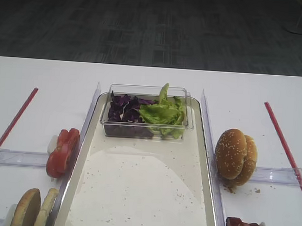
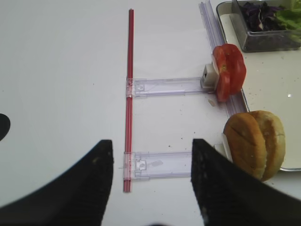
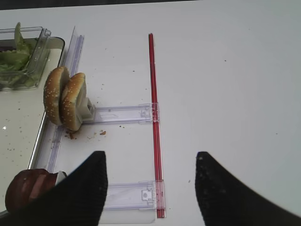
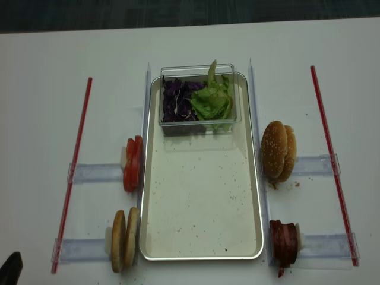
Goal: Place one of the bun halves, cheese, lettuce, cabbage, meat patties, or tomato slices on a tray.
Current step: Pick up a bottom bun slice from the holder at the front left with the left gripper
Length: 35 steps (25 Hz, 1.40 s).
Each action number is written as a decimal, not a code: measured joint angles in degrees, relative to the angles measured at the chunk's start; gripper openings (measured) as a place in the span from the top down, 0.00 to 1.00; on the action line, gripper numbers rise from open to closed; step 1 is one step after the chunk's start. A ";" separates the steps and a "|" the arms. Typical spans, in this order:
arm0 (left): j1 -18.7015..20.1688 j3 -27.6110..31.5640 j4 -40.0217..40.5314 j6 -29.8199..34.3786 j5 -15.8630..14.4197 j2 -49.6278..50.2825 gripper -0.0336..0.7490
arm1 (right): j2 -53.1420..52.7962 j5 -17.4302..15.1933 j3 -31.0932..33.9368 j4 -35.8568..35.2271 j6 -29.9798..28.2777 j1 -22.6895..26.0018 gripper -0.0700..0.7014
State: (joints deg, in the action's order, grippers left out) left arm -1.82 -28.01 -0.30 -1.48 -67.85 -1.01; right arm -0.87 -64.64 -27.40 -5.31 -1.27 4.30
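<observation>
**Both claws spread wide and empty, every ingredient waiting around the tray**

We look down on the tray (image 4: 202,208) in the middle of the white table (image 4: 41,71), its speckled floor bare toward the near end. At its far end sits a clear plastic tub (image 4: 200,72), holding the purple cabbage (image 4: 177,105) on the left and the green lettuce (image 4: 212,102) on the right.

On the left of the tray we see the tomato slices (image 4: 132,164) standing on edge in a clear strip holder (image 4: 95,173), just beside the rim. Nearer to us, the bun halves (image 4: 123,238) stand on edge in their own holder, also tight against the tray's left side.

On the right, two sesame buns (image 4: 279,151) stand upright with crumbs at their foot. Nearer, the meat patties (image 4: 284,242) sit edge-on beside the tray's near right corner. A red rod (image 4: 74,172) runs along each outer side of the table.

From the wrist views, the left gripper (image 2: 151,181) hangs over the table with fingers well apart, nothing between them, the bun halves just off to its right. The right gripper (image 3: 150,188) is likewise spread wide and empty, the patties at its left finger's edge.
</observation>
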 joint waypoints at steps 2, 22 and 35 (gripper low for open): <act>0.00 0.00 0.00 0.00 0.00 0.00 0.51 | 0.00 0.00 0.00 0.00 0.00 0.00 0.33; 0.00 0.00 0.30 0.00 0.00 0.00 0.51 | 0.00 0.00 0.00 0.00 0.00 0.00 0.33; 0.00 0.00 0.30 -0.10 0.12 13.87 0.51 | 0.00 0.00 0.00 0.00 0.00 0.00 0.33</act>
State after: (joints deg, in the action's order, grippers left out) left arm -1.82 -28.01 0.00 -1.58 -67.74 12.86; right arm -0.87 -64.64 -27.40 -5.31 -1.27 4.30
